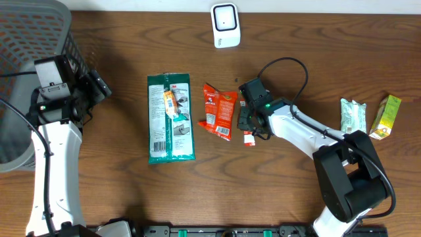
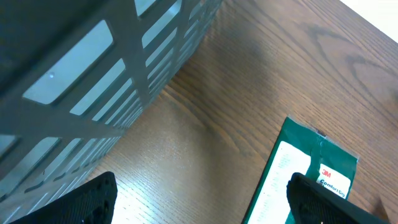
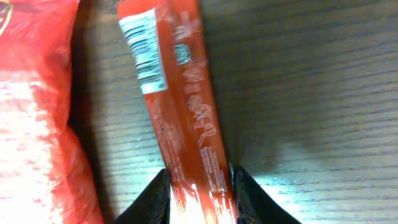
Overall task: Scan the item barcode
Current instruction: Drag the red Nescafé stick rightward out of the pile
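**Narrowly set: right jaws on the slim red packet, left jaws wide and empty**

Down at the table, the right gripper [image 3: 200, 200] has its jaws drawn narrow around one end of a slim red packet [image 3: 180, 106]. One dark fingertip touches each long edge. The packet lies flat on the wood and runs away from the fingers. Its barcode [image 3: 143, 53] faces up on a white patch near the far end.

Just beside the packet, on the side away from the right arm, lies an orange-red snack bag [image 1: 219, 110]. In the right wrist view its crinkled edge sits close to the packet, with a strip of bare table between them.

Further toward the left arm lies a long green 3M package [image 1: 170, 118], flat and label up, well apart from the packet. A white scanner [image 1: 225, 25] stands at the far edge of the table [image 1: 296, 39], beyond the snack bag and clear of the right gripper. Near the right arm's base, off to its outer side, sit a pale green pouch [image 1: 352, 115] and a yellow-green carton [image 1: 386, 117], near each other.

The left gripper [image 2: 205, 205] stands wide apart with nothing between its fingers. Wood grain and part of the green package show in the gap. It hovers beside a grey mesh basket [image 2: 93, 74] at the table's left corner. One end of the green package reaches under one of its fingertips in the left wrist view.
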Available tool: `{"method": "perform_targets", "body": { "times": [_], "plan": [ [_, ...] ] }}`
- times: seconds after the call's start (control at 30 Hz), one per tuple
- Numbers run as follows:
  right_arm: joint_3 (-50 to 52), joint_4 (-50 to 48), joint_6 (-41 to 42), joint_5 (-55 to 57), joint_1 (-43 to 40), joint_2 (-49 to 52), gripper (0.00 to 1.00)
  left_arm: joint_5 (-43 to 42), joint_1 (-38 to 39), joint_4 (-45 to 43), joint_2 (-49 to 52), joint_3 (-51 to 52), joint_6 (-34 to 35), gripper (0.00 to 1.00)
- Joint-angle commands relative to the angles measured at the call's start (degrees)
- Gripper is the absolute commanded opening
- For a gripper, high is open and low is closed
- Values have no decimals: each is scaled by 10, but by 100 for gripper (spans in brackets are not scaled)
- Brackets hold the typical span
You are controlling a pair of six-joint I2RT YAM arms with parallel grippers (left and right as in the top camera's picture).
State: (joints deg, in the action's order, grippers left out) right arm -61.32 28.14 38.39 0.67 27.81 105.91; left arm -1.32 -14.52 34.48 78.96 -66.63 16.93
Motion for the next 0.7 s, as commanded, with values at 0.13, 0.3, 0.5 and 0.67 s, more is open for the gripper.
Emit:
{"method": "perform_targets", "body": {
  "times": [0.13, 0.3, 0.5, 0.67],
  "plan": [
    [0, 9, -3, -10, -1, 4, 31, 7, -5, 0, -9, -8, 3, 88],
    [-1, 13, -27, -15, -4, 4, 27, 7, -5, 0, -9, -8, 3, 88],
    [-17, 5, -74, -83, -33, -7, 34, 7, -5, 0, -9, -8, 3, 88],
    [-17, 40, -74, -83, -59, -11, 38, 7, -5, 0, -9, -8, 3, 88]
  ]
}}
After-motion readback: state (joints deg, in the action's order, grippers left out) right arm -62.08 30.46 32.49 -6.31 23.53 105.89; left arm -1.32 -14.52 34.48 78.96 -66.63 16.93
